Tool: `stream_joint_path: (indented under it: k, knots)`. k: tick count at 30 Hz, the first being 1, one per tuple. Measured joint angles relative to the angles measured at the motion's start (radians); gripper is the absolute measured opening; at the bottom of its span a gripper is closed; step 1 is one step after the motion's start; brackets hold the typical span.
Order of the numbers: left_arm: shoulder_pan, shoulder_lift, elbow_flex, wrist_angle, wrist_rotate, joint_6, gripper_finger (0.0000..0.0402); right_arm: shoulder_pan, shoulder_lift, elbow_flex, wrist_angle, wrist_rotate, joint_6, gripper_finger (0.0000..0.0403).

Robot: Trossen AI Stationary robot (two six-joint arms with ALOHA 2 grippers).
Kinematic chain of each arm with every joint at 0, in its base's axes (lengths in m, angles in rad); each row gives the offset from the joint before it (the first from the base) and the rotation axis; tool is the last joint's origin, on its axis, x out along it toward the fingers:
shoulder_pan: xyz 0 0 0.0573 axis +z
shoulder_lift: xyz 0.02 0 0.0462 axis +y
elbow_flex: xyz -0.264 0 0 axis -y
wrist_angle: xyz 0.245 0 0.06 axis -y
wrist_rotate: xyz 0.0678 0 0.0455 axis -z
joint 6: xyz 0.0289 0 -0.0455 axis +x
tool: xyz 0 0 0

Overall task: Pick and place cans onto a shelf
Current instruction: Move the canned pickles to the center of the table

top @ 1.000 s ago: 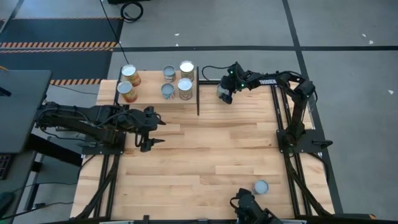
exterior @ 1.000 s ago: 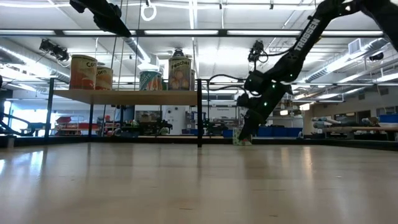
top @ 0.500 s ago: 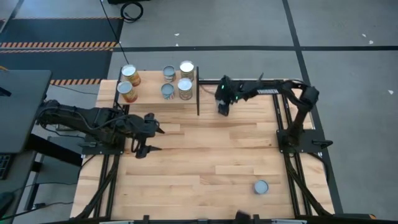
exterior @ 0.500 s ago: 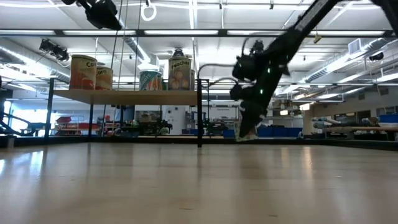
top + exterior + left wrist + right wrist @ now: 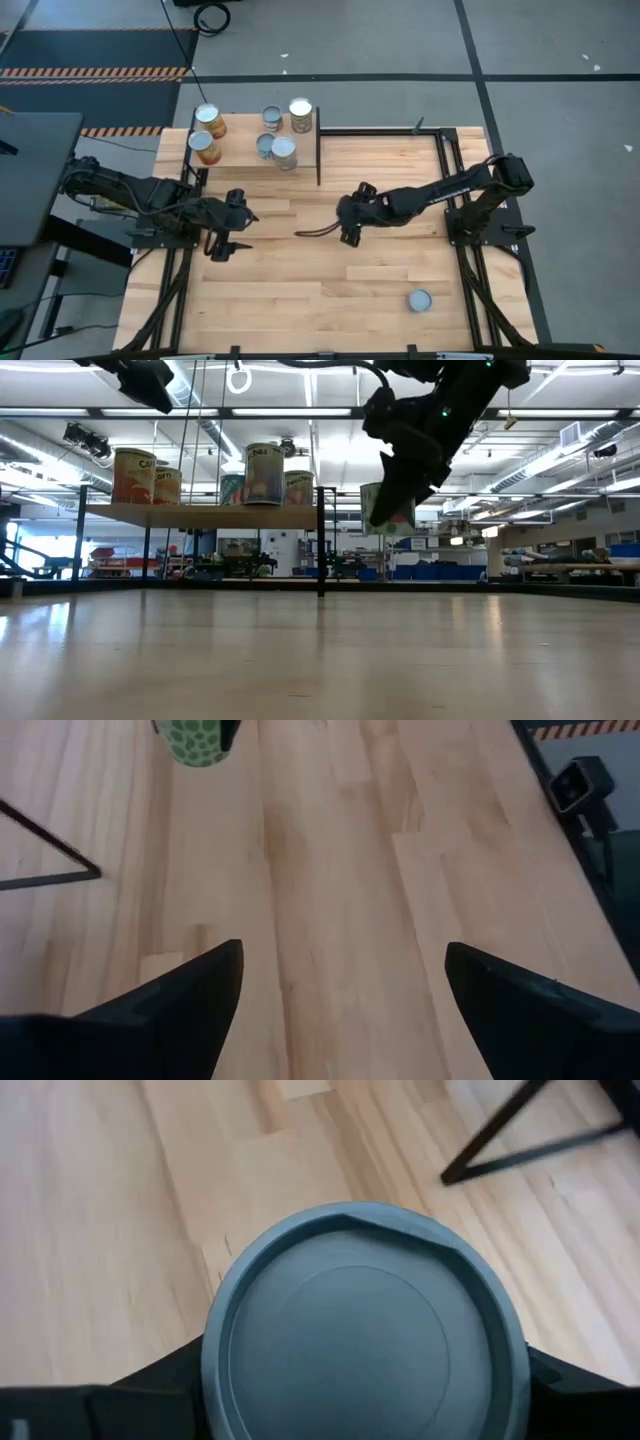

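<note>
The shelf point(image 5: 238, 152) stands at the table's far left and carries several cans point(image 5: 284, 152), which also show in the low view point(image 5: 263, 473). My right gripper point(image 5: 349, 218) is over the table's middle, shut on a green-labelled can point(image 5: 388, 508) with a grey top point(image 5: 365, 1330). That can also shows in the left wrist view point(image 5: 195, 740). One more can point(image 5: 420, 300) stands upright on the table at the near right. My left gripper point(image 5: 227, 238) hangs open and empty over the table's left, near the shelf's front. My right gripper pinches the can between its two fingers, one finger point(image 5: 150, 1390) on each side of the upper wall, just below the top rim point(image 5: 215, 1365). The fingers come from above, pointing down. The can hangs roughly upright below them, lifted clear of the table.
The shelf's black upright edge point(image 5: 318, 150) stands between the shelf and the table's far right part. Black frame rails point(image 5: 447, 170) run along the table's right side. Bare tabletop point(image 5: 300, 280) lies between the two grippers and the near edge.
My right gripper has carried the can from the table's far edge beside the shelf toward the table's middle, lifting it off the table. My left gripper has drawn back a little toward the left and near edges. One can on the shelf stands nearer the shelf's front edge than before.
</note>
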Motion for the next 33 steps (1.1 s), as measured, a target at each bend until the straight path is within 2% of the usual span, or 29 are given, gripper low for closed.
stream_joint_path:
  k: [4, 7, 13, 18, 24, 29, 33]
  knots:
    - [0.003, 0.000, 0.000, -0.014, -0.021, 0.000, 0.0352, 0.011, 0.000, 0.000, 0.034, -0.005, 0.067, 0.0279]
    - [0.002, 0.000, 0.000, -0.022, -0.062, -0.022, 0.0352, 0.019, 0.018, 0.000, 0.139, -0.032, 0.064, 0.0279]
    - [0.003, 0.000, 0.000, -0.034, -0.091, -0.027, 0.0352, 0.019, 0.177, 0.010, 0.419, -0.120, 0.050, 0.0280]
    - [0.002, -0.006, 0.000, -0.059, -0.114, -0.027, 0.0352, 0.029, 0.344, 0.162, 0.445, -0.122, 0.004, 0.0280]
    - [0.002, -0.006, 0.000, -0.076, -0.218, -0.050, 0.0352, 0.032, 0.508, 0.355, 0.410, -0.164, -0.116, 0.0285]
    - [0.011, -0.025, 0.000, -0.085, -0.293, -0.050, 0.0352, 0.031, 0.549, 0.368, 0.411, -0.168, -0.167, 0.0310]
    - [0.090, -0.039, 0.000, -0.083, -0.312, -0.012, 0.0352, 0.031, 0.541, 0.369, 0.410, -0.171, -0.189, 0.0343]
